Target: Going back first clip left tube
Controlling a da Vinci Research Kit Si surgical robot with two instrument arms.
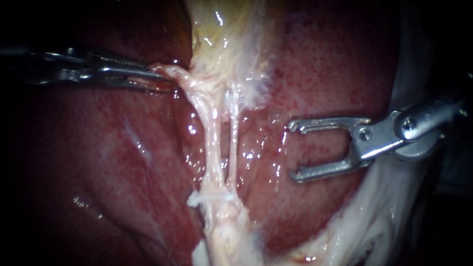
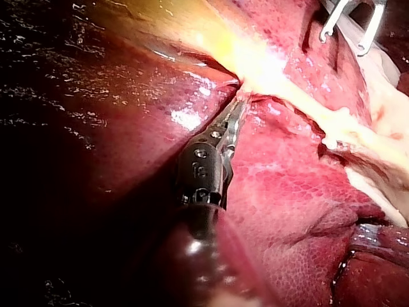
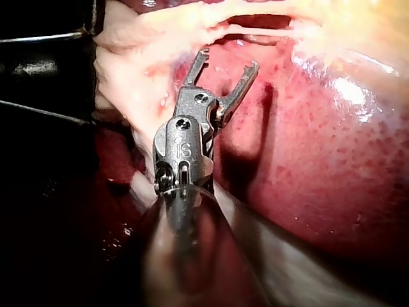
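The steel right instrument (image 1: 294, 150), jaws released and empty, stood apart from the pale stringy left tube (image 1: 213, 143). The left instrument (image 1: 165, 79) clenched whitish gallbladder tissue (image 1: 183, 78). Withdrawal seemed nearly complete.

Glistening red liver (image 1: 123, 162) around a pale yellowish gallbladder (image 1: 221, 39), white tissue (image 1: 384, 216) along one edge.
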